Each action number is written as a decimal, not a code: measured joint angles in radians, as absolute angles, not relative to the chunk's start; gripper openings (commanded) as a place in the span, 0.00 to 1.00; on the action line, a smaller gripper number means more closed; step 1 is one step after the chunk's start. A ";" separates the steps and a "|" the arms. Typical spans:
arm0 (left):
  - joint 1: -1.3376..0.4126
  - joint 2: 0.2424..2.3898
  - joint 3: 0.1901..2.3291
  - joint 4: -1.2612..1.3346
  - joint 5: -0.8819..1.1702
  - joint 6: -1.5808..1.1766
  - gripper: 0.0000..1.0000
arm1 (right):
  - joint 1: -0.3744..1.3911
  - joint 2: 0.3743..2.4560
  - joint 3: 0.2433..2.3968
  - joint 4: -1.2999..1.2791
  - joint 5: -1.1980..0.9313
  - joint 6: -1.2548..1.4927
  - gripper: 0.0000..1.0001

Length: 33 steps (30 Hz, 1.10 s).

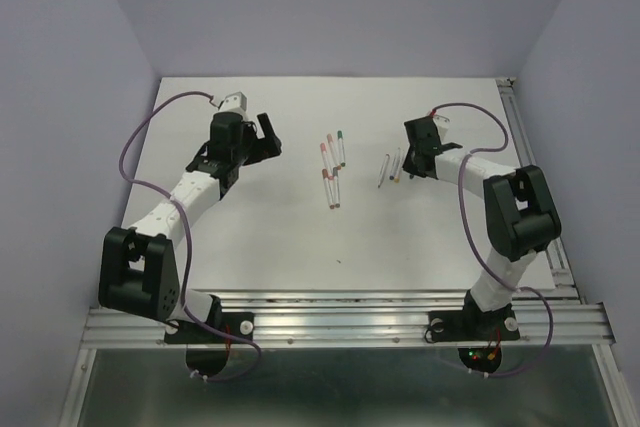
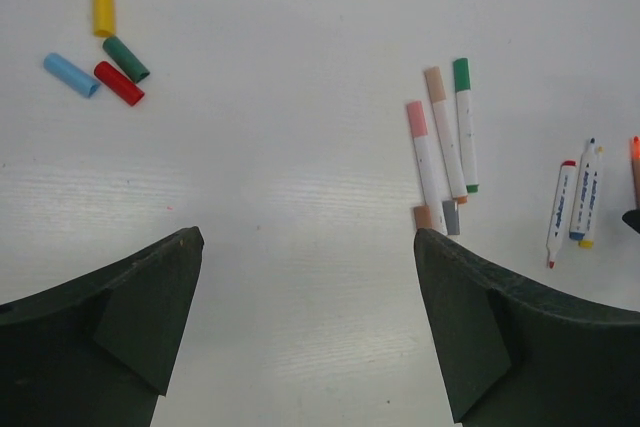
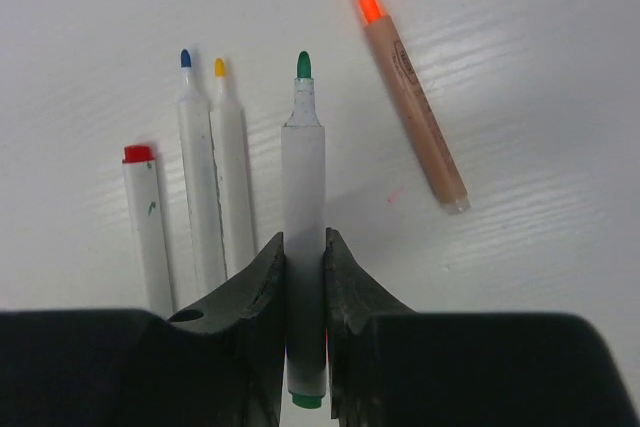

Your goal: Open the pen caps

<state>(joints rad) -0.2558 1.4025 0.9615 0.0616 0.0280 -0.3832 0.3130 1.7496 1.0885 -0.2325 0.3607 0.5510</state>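
My right gripper [image 3: 303,247] is shut on a white pen [image 3: 303,172] with a bare green tip, held by its rear half. Beside it lie uncapped pens with blue [image 3: 196,187] and yellow [image 3: 230,177] tips, one with a red end [image 3: 148,232], and a tan pen with an orange tip [image 3: 410,97]. My left gripper [image 2: 308,247] is open and empty above bare table. Loose caps lie far left of it: yellow [image 2: 103,10], green [image 2: 126,58], blue [image 2: 71,75], red [image 2: 119,83]. Capped pens with pink [image 2: 417,119], tan [image 2: 435,84] and green [image 2: 461,74] caps lie to its right.
In the top view the capped pens [image 1: 332,162] lie mid-table, between the left gripper [image 1: 262,137] and the right gripper [image 1: 412,159]. Purple cables [image 1: 140,137] loop by both arms. A metal rail [image 1: 530,137] edges the table's right side.
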 measured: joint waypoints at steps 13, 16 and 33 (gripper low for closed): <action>-0.262 1.383 0.925 0.072 0.064 -0.382 0.99 | 0.302 1.893 1.185 -0.271 0.424 0.555 0.28; -0.262 1.383 0.925 0.072 0.068 -0.381 0.99 | 0.302 1.893 1.185 -0.285 0.434 0.560 0.33; -0.262 1.383 0.925 0.072 0.072 -0.379 0.99 | 0.302 1.739 1.182 -0.359 0.332 0.591 1.00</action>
